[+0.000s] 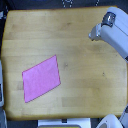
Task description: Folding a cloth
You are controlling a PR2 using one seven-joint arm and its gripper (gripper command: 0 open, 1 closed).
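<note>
Start at the exterior view's left: your cloth (42,78) lies flat and unfolded on the wooden bench (75,35), in the quarter nearest the bench's bottom-left corner. It sits close to the left edge and a little in from the bottom edge. It is skewed like a diamond rather than square to the bench. One corner points up toward the bench's middle and the opposite one down toward the bottom-left corner, so its longer diagonal runs between those two. No fold shows in it yet, so by my reading the task has not begun.

Move across the bare middle of the bench and you reach the arm at the top-right corner. Its gripper (106,22) hangs over the bench near the right edge, well apart from the cloth. From there the cloth lies diagonally across the bench, toward the bottom-left corner, and the cloth's upper corner is the one nearest you. That diagonal offset is what your coming reach must close.

Be wary of the hand itself. It is small, blurred and partly merged with the white forearm, so you cannot tell whether the fingers are spread or closed. Nothing appears to be held. The arm is cut off at the right edge of the view.
</note>
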